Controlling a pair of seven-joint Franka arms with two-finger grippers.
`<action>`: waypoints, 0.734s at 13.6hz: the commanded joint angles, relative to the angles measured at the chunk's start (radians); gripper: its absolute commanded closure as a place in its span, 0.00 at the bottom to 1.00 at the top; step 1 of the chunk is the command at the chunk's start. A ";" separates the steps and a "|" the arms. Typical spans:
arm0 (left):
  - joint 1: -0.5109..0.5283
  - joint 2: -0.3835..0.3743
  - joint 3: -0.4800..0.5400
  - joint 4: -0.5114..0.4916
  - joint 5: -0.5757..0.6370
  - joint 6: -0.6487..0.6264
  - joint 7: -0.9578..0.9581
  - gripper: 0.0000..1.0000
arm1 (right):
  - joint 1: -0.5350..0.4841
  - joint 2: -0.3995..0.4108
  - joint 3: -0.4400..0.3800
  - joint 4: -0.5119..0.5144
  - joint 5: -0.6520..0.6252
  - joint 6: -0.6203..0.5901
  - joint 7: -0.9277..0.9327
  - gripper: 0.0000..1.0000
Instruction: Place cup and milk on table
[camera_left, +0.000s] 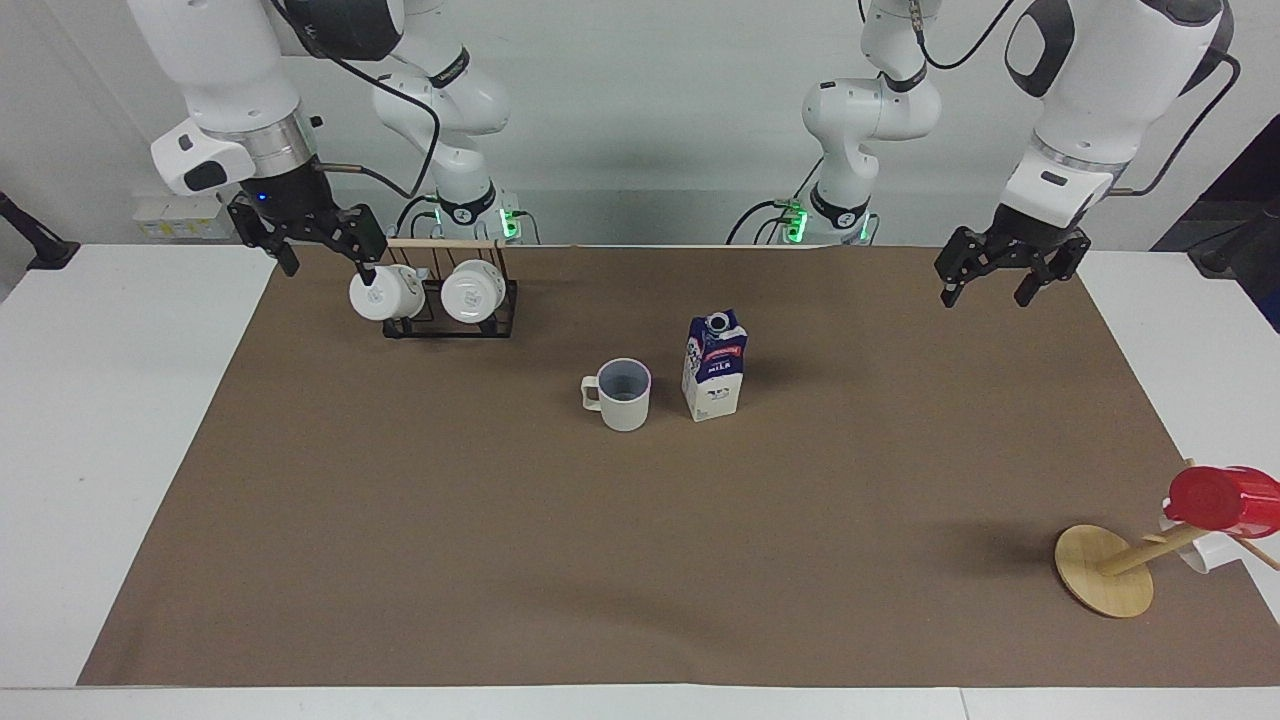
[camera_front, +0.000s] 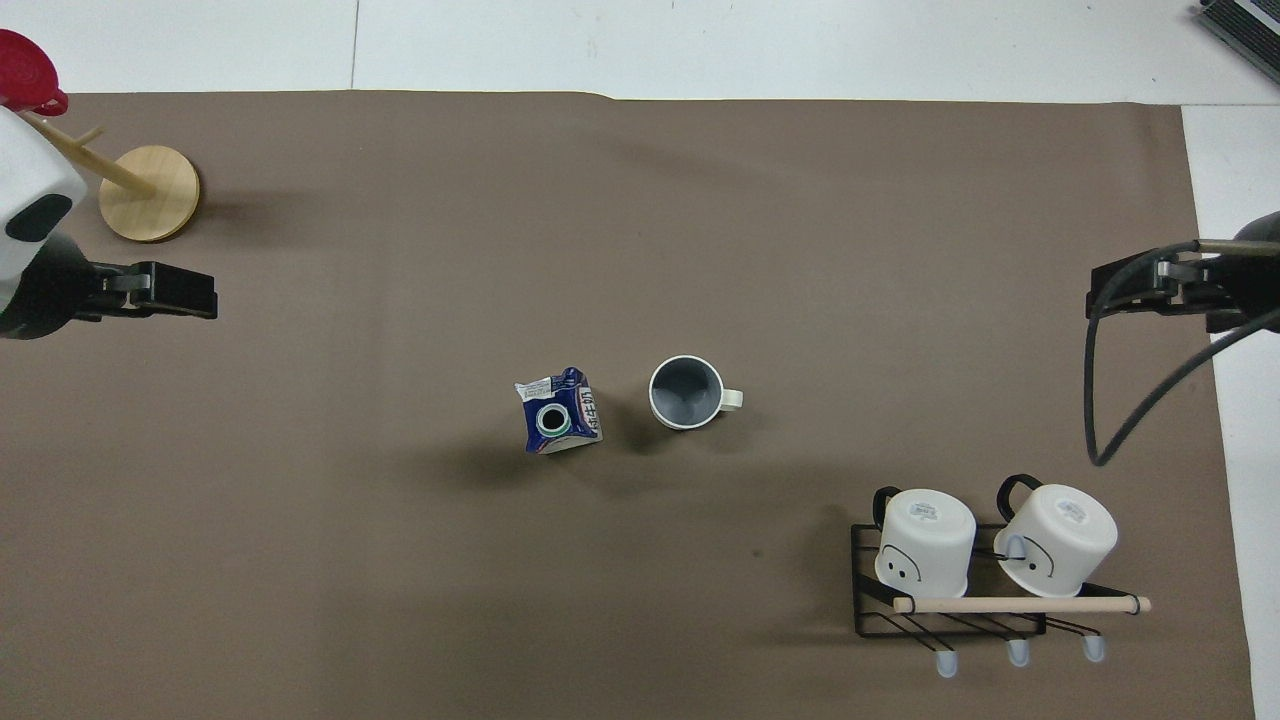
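The cup (camera_left: 625, 393), a grey-beige mug with a bluish inside, stands upright on the brown mat (camera_left: 640, 560) of the table near its middle; it also shows in the overhead view (camera_front: 686, 392). The milk (camera_left: 714, 365) stands upright beside it, toward the left arm's end, its round cap showing from overhead (camera_front: 558, 411). My left gripper (camera_left: 985, 295) is open and empty, up over the mat's edge at the left arm's end (camera_front: 205, 298). My right gripper (camera_left: 328, 272) is open and empty, waiting above the right arm's end of the table.
A black wire rack (camera_left: 450, 318) with two white mugs (camera_front: 925, 540) stands near the robots at the right arm's end. An upright wooden mug tree (camera_left: 1105, 570) carrying a red cup (camera_left: 1222, 498) stands at the left arm's end, farther from the robots.
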 joint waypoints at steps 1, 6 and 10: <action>0.010 -0.008 -0.005 0.023 0.027 -0.079 0.008 0.00 | -0.010 -0.021 0.003 -0.026 0.026 0.017 -0.031 0.00; 0.006 -0.022 0.007 0.025 0.023 -0.145 0.011 0.00 | -0.008 -0.021 0.003 -0.025 0.026 0.017 -0.031 0.00; -0.002 -0.030 -0.002 0.025 0.017 -0.147 -0.001 0.00 | -0.008 -0.021 0.002 -0.025 0.026 0.017 -0.031 0.00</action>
